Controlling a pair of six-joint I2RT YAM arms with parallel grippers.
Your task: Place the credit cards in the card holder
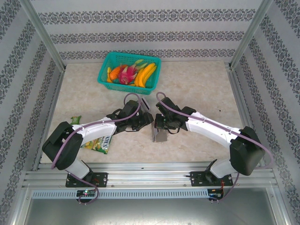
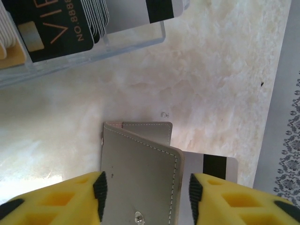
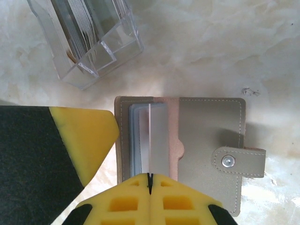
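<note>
Right end effector [image 3: 150, 180] pinches card [image 3: 150, 140] edge-on at card holder [image 3: 211, 131] slot, insertion unfinished. Left end effector [image 2: 147, 190] astride it, grip cannot tell. More cards [image 3: 84, 28] left in clear box [image 3: 110, 56].

Grey wallet [image 3: 206, 140] open flat mid table [image 1: 197, 84], white card [image 3: 149, 140] edge-up over its left slots, more cards [image 3: 86, 26] in a clear box [image 3: 101, 65].

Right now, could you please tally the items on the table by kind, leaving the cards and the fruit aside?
Teal basket: 1
Clear card box: 1
Grey card holder: 1
Snack packet: 2
Total: 5
</note>
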